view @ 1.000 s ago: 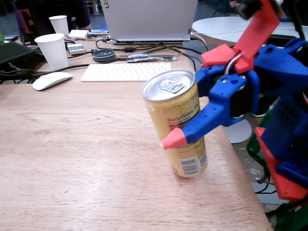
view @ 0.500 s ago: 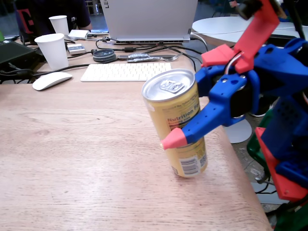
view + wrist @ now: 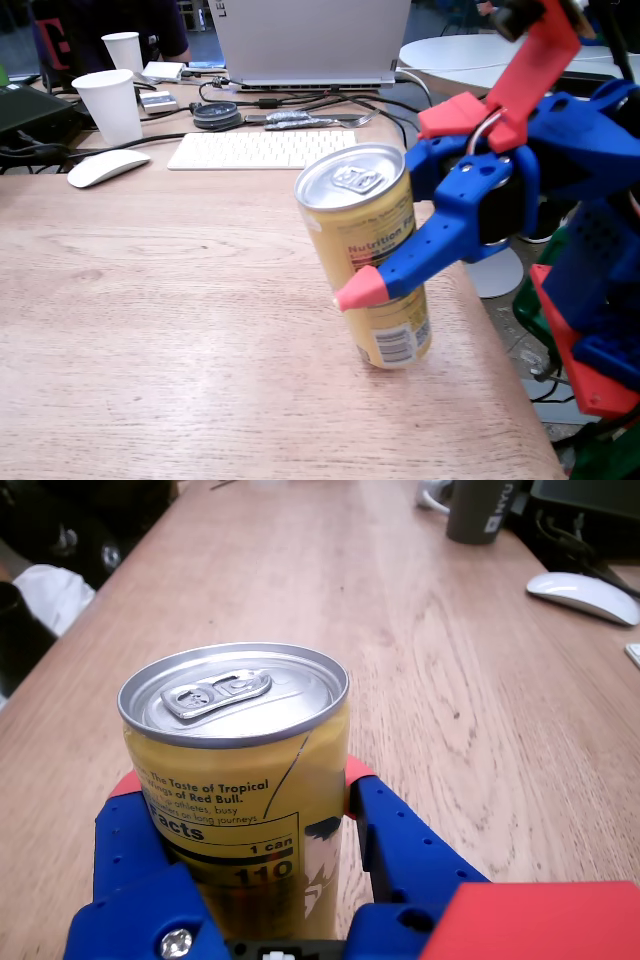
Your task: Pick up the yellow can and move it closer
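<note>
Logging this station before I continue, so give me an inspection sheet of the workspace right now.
Surface: wooden table, bare in front.
Job's things: yellow can tilted, near the table's right edge in the fixed view.
Clutter: two paper cups, mouse, keyboard, laptop at the far side.
Pincer: shut on the can's sides.
Cables: black leads behind the keyboard.
Surroundings: round white table beyond.

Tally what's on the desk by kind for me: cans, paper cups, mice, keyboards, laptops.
Yellow can, held in the gripper: 1
White paper cups: 2
White mouse: 1
White keyboard: 1
Laptop: 1
Total: 6
</note>
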